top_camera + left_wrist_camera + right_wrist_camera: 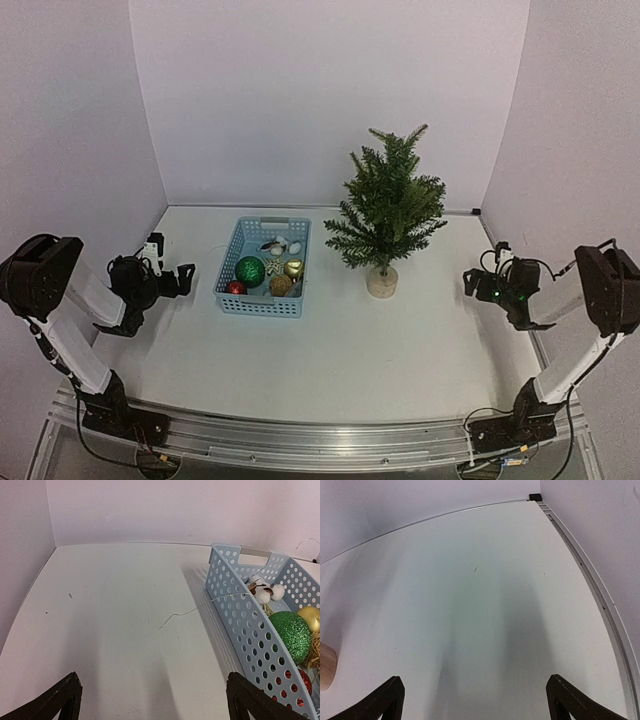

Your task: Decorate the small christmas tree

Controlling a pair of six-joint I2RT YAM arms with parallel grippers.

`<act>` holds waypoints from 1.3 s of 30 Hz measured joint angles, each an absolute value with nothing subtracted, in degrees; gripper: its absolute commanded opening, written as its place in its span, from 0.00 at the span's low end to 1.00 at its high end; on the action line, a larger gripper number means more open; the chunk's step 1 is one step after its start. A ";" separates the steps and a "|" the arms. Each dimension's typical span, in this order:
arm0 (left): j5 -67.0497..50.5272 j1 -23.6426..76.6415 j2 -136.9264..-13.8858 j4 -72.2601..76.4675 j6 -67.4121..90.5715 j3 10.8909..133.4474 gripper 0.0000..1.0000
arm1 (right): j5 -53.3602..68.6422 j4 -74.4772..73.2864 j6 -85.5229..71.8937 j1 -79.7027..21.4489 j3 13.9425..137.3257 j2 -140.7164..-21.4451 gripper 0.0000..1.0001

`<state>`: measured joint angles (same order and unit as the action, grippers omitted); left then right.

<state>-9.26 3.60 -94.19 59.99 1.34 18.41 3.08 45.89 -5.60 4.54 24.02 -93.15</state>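
Your left gripper (152, 692) has its fingers (57, 702) spread wide, nothing between them; the blue basket (235, 610) sits just beyond the right fingertip, with a green glitter ball (291, 636) inside. Your right gripper (474, 692) is equally spread and empty over bare table (485, 605), with the small christmas tree (388, 200) off to its left. The tree looks bare, so I judge you're at the start: next, bring the left fingers over the basket and onto one ornament.
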 measured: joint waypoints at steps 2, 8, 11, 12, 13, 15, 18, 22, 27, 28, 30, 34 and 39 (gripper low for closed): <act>-9.28 3.60 -94.19 60.01 1.34 18.41 1.00 | 1.28 41.25 -6.28 4.54 24.92 -88.14 0.98; -7.31 3.61 -92.54 58.76 1.94 18.29 1.00 | -4.94 31.45 -10.74 4.59 29.39 -67.45 0.97; -2.03 3.68 -85.61 53.80 3.25 18.50 1.00 | -4.64 22.77 -11.98 4.62 36.33 -61.73 0.96; -0.78 3.68 -82.75 51.40 3.14 19.04 1.00 | -4.26 19.65 -12.42 4.62 39.25 -60.98 0.96; 0.20 3.67 -79.96 48.35 2.94 20.12 1.00 | -3.83 16.95 -12.84 4.62 41.93 -60.49 0.95; 1.05 3.65 -75.77 38.99 2.37 25.36 1.00 | -2.08 12.72 -13.78 4.64 46.50 -59.99 0.92; -0.16 3.66 -74.85 21.91 1.86 39.47 1.00 | 2.16 7.98 -15.26 4.62 50.86 -60.06 0.92; -10.24 3.65 -74.92 7.44 -2.55 53.54 1.00 | 9.26 2.18 -17.36 4.62 55.24 -62.35 0.92; -28.29 10.13 -81.94 -7.30 -18.48 66.47 1.00 | 15.45 -2.07 -19.88 4.27 57.29 -65.87 0.92; -30.44 12.15 -84.75 -10.78 -22.22 69.66 0.99 | 16.21 -3.01 -20.22 3.89 57.62 -66.44 0.92; -34.75 16.09 -92.86 -18.60 -30.36 78.32 0.96 | 16.99 -4.14 -20.46 2.96 57.87 -66.83 0.92; -38.23 19.01 -109.40 -32.60 -42.20 96.68 0.91 | 17.32 -5.62 -20.14 -0.19 57.89 -66.60 0.92; -37.34 19.20 -120.23 -38.24 -48.97 104.63 0.79 | 17.26 -6.85 -19.73 -3.38 57.85 -65.63 0.91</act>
